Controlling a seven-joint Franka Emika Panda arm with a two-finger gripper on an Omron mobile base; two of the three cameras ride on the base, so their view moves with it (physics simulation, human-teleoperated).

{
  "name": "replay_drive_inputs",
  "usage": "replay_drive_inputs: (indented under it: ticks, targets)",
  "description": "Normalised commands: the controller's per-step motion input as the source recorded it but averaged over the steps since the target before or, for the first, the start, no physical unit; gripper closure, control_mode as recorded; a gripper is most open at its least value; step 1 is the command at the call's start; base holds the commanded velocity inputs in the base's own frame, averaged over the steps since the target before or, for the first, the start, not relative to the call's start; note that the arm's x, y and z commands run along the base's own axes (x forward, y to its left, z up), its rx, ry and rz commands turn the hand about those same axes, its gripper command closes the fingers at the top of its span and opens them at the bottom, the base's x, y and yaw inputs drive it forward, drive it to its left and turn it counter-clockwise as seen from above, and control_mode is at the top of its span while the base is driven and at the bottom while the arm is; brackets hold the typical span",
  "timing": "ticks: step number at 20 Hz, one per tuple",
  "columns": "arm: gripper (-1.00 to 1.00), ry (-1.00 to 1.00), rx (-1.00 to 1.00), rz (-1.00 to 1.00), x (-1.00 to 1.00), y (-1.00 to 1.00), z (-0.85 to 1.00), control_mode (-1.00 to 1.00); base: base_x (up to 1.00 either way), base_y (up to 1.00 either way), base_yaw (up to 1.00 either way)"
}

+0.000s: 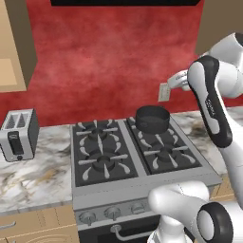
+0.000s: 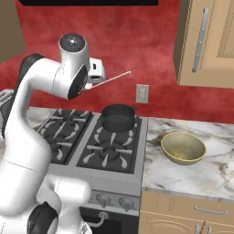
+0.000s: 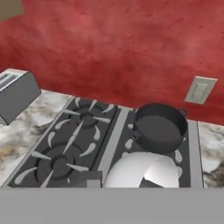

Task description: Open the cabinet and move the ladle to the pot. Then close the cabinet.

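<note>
My gripper (image 1: 179, 81) hangs high in front of the pot, well out from the red wall, shut on the ladle (image 2: 114, 78). The ladle's thin pale handle sticks out to the right of the hand in the right base view. Its rounded silver bowl (image 3: 135, 170) shows at the bottom of the hand view, just in front of the pot. The short dark pot (image 1: 153, 118) stands on the back right burner, beyond and below the gripper, with nothing visible in it. The tan cabinet (image 2: 215, 45) with its silver bar handle (image 2: 199, 39) hangs at the upper right; the door in view looks flush with its frame.
A silver toaster (image 1: 19, 135) stands on the marble counter left of the stove (image 1: 128, 142). A yellowish bowl (image 2: 183, 147) sits on the counter to the stove's right. A wall outlet (image 2: 142, 93) is behind the pot. Another tan cabinet (image 1: 14, 47) hangs at the upper left.
</note>
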Motion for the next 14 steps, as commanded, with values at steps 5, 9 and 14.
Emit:
replay_drive_inputs:
  ticks: [5,9,14]
  targets:
    - [1.0,0.08,0.0,0.0,0.95,-0.01,-0.29,-1.0,0.0,0.0,0.0]
    - [1.0,0.01,-0.01,0.0,0.81,-0.08,-0.47,-1.0,0.0,0.0,0.0]
    - [1.0,0.0,-0.01,0.0,0.72,-0.16,-0.65,-1.0,0.0,0.0,0.0]
